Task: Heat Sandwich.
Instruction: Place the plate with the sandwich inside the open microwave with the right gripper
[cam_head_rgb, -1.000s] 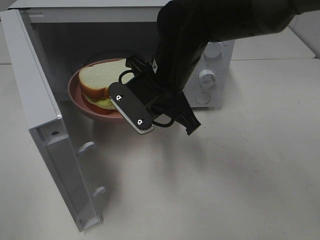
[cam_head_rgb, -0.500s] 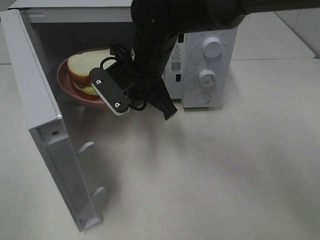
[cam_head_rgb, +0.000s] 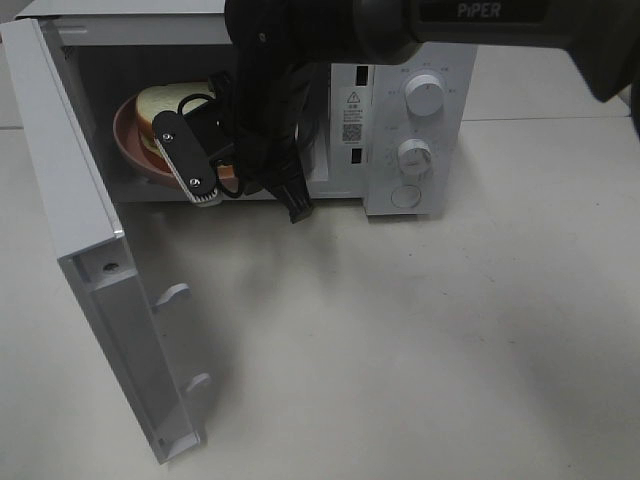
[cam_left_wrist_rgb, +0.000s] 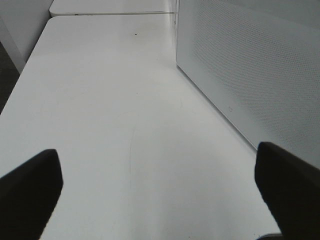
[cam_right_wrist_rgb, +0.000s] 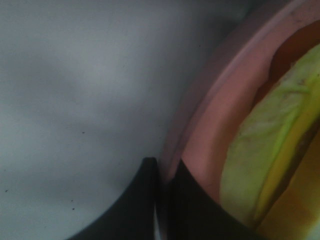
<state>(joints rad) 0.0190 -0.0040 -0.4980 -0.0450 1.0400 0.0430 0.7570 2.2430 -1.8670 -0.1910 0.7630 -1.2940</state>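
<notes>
Pinching the rim of the pink plate (cam_head_rgb: 122, 132), the right gripper (cam_right_wrist_rgb: 162, 172) held the sandwich (cam_head_rgb: 160, 100) inside the microwave (cam_head_rgb: 400, 110); release, door-shutting and heating remained, while the left gripper (cam_left_wrist_rgb: 160, 185) gaped empty.

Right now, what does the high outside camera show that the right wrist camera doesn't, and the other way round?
Only the high camera: the white microwave oven with its door swung open, two round dials, and the black right arm reaching inside.
Only the wrist camera: the right gripper closed on the rim of the round pink plate, next to the yellow-green filling.
Both: that plate and the white-bread sandwich on it.
</notes>
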